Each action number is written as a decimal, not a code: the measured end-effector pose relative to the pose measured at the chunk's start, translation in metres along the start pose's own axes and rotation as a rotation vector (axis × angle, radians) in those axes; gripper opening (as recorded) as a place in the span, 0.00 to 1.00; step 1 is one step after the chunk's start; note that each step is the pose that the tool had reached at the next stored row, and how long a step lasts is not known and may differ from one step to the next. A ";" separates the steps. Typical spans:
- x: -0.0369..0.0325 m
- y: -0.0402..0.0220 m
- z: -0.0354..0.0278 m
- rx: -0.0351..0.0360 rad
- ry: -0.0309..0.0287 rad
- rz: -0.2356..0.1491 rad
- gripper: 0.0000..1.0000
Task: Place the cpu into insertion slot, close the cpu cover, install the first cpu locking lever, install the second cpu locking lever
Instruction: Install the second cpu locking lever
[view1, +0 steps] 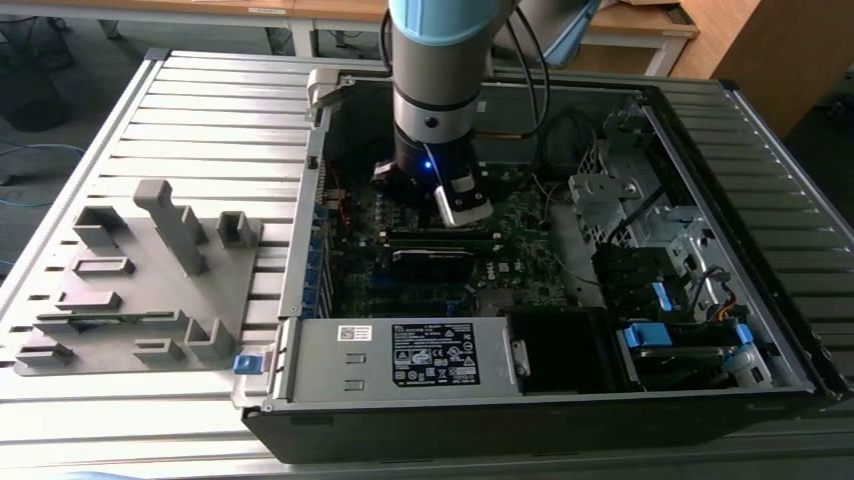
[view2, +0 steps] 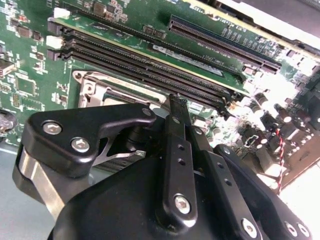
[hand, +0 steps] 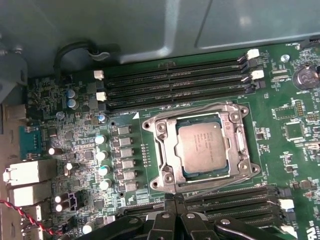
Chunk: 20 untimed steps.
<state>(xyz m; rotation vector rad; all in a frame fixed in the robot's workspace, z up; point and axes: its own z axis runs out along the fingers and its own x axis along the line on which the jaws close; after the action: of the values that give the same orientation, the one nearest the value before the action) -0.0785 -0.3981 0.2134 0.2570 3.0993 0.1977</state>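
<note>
In the first wrist view the cpu (hand: 202, 146) lies flat in the insertion slot (hand: 159, 184), its silver-grey top showing through the square cut-out of the cpu cover (hand: 235, 145). The cover is down on it. A thin wire lever (hand: 190, 113) runs along the socket's edge beside the memory slots. My gripper (hand: 176, 204) is shut with nothing in it, its tip just off the opposite socket edge. The second wrist view shows the gripper (view2: 178, 101) pointing at the metal rim of the insertion slot (view2: 89, 82). In the exterior view the arm (view1: 434, 150) reaches straight down over the motherboard (view1: 527, 225).
Long black memory slots (hand: 175, 82) flank the socket on two sides. Capacitors (hand: 102, 155) and connectors crowd the board nearby. The open computer case (view1: 400, 360) has tall walls, cables and drive bays (view1: 641, 230). A grey fixture block (view1: 147, 280) sits at the exterior view's left.
</note>
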 end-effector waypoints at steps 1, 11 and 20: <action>0.0006 -0.0002 0.0007 -0.0001 0.0000 0.000 0.11; 0.0034 -0.0010 0.0032 -0.0003 0.0000 0.000 0.11; 0.0048 -0.0020 0.0096 -0.0009 0.0004 0.000 0.11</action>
<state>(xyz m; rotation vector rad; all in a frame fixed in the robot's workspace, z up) -0.0832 -0.3981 0.2036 0.2568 3.0995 0.1991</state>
